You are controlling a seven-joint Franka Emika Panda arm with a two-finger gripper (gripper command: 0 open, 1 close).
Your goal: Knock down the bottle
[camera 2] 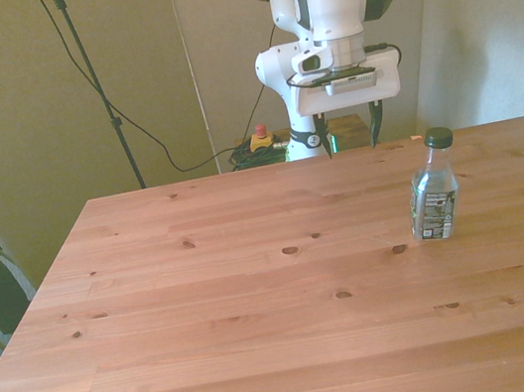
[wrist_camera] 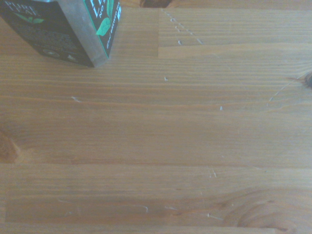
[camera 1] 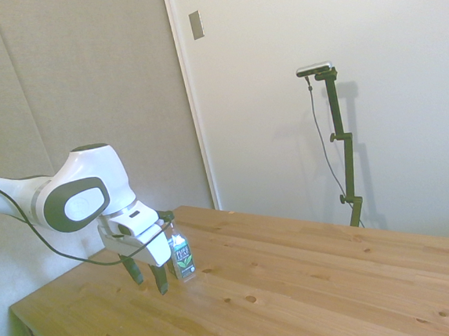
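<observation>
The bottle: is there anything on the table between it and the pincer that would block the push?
Nothing visible stands between them. The bottle is upright on the bare wooden table, and the pincer, its fingers open, is close beside it toward the front view's left and farther back. Only bare wood shows around the bottle.

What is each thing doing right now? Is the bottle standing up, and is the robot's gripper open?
bottle: standing upright on the table, dark cap on, not knocked down yet.
gripper: open, empty, low over the table beside the bottle, not seen touching it.
table: wooden, with only the bottle standing on it.
</observation>
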